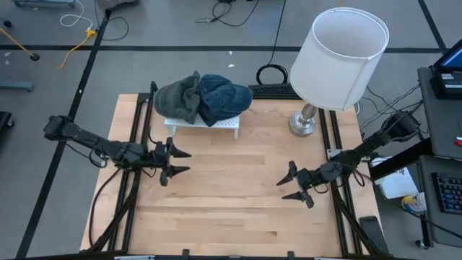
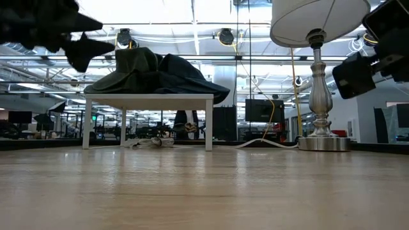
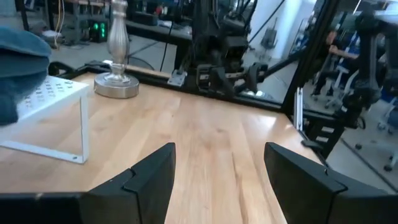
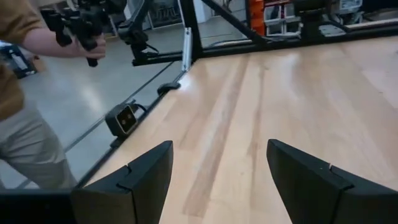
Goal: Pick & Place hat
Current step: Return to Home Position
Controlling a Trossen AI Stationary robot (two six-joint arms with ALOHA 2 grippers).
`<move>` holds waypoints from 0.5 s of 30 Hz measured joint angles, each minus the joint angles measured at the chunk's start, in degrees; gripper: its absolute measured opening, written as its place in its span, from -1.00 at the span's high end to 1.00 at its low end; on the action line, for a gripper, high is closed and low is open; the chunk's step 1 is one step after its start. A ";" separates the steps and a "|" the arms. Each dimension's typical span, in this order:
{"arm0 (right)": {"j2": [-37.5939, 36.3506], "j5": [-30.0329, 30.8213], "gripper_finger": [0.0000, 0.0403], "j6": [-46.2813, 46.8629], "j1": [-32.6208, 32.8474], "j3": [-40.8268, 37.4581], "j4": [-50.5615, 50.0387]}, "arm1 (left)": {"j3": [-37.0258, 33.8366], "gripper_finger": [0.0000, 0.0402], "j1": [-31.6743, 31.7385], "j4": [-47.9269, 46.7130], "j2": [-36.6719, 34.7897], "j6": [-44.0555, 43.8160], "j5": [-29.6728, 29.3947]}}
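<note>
Got a slumped heap of caps (image 1: 203, 97) sitting on top of the little white shelf (image 1: 209, 124), at the back of the wooden table (image 1: 238, 224) and a bit left of centre in the high view. Making out a grey-green cap (image 1: 179, 97) on the heap's left side and a blue cap (image 1: 227, 94) leaning into it on the right; can't tell the number of layers in there. In the low view, seeing dark fabric drooping over the shelf's right end.

Moving outward to the left gripper (image 1: 185, 162): hanging above the table just in front of the shelf's left end, apart from the caps, arm reaching in low from the table's left edge and pointing toward the middle. Partly open going by the left wrist view, gripping nothing, only bare wood between the fingers (image 3: 152, 180).

Same story for the right gripper (image 1: 290, 186): up off the wood in front of the lamp (image 1: 339, 54), arm angling in from the right edge, claw spread apart and empty in its own wrist view.

Worth noting the lamp too, white shade and shiny metal foot, standing right of the shelf at the back. Beyond the table edge in the right wrist view, catching a person (image 4: 22, 106) in a brown sleeve, gripping some dark gadget (image 4: 84, 25)
</note>
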 joint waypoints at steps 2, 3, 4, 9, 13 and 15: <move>-0.19 0.12 -0.26 -0.14 0.00 -1.13 1.01 | -2.93 -0.25 0.02 2.36 -1.48 -0.02 0.00; -0.20 0.12 -0.26 -0.32 0.00 -1.59 1.69 | -4.17 -0.25 0.00 3.30 -1.97 -0.01 -0.02; -0.28 0.05 -0.26 -0.55 0.00 -2.01 2.04 | -5.15 -0.25 0.00 4.23 -2.36 -0.02 0.00; -0.53 0.11 -0.26 -2.87 -0.02 -3.81 2.52 | -8.19 -0.25 0.00 4.97 -4.00 0.87 -0.10; -1.40 0.12 -0.26 -3.69 -0.02 -5.42 2.18 | -9.76 -0.25 -0.02 5.13 -3.79 1.35 -0.33; -2.05 0.10 -0.26 -4.08 -0.02 -5.45 0.08 | -9.66 -0.25 0.00 5.70 -3.90 2.17 -0.35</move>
